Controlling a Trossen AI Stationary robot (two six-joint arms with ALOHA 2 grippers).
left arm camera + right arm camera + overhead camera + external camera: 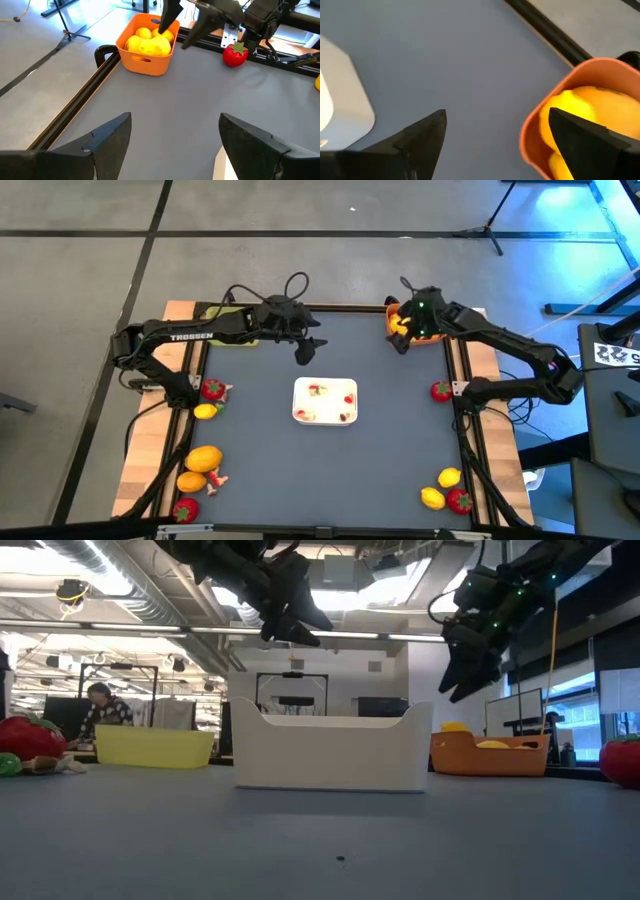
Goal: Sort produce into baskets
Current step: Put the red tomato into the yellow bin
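The right gripper (403, 340) hung over the inner rim of the orange basket (392, 315) at the far right corner of the grey mat (330, 470), its fingers spread and holding nothing. Just beyond it, inside the tub, lay smooth yellow lemons (148, 44), which only the left wrist view showed clearly. A red strawberry (441, 390) sat near the mat's right edge, on the near side of that gripper.

The left gripper (305, 352) hovered above the mat, fingers apart and empty. Behind it, at the far left corner, stood the yellow-green basket (152, 746), mostly hidden under the arm from above but plain in the low view. Nearer than that gripper rested the white tray (325, 402), rounded at the corners and walled. Open mat lay all around it.

More fruit waited along the mat's side edges: a strawberry and lemon (204, 411) on the left, others clustered near both front corners.
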